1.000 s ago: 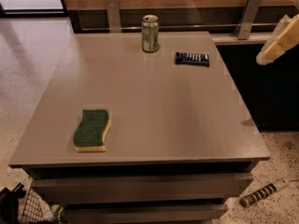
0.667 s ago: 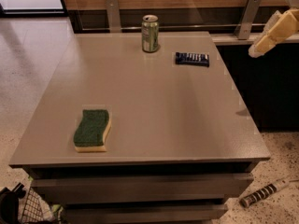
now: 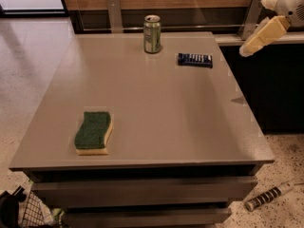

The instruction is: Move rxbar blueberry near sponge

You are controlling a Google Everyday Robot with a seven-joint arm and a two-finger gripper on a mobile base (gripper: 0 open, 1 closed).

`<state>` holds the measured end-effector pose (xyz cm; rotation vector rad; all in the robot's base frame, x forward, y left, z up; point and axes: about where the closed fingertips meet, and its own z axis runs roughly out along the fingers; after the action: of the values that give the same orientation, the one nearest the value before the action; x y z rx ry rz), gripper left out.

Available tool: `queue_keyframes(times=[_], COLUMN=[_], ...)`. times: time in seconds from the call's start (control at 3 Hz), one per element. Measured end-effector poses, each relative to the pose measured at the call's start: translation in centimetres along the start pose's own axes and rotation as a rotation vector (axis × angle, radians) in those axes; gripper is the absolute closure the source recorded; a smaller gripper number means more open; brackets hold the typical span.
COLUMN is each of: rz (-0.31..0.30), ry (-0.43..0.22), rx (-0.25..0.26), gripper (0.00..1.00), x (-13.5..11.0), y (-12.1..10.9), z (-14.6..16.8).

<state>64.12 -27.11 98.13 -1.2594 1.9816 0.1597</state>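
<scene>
Gripper (image 3: 248, 48) nearer, right of rxbar blueberry (image 3: 194, 60)

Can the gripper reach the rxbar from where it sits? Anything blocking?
Probably yes. The gripper hangs past the table's right edge, above and right of the rxbar blueberry. The bar lies flat, apart from the green can to its left, with nothing between it and the gripper.
</scene>
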Motion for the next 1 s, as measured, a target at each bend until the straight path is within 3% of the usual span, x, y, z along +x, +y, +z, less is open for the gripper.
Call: queue_keyframes(times=[0.33,0.67,1.0], rz=[0.095,0.102,0.156], ry=[-0.042,-0.054,-0.134], rx=[-0.025,-0.031,-0.078], gripper=[0.00,0.00,0.00], x=[1.4,1.6,2.6], y=[-1.7,-1.8,-2.5], z=[3.7,4.2,8.3])
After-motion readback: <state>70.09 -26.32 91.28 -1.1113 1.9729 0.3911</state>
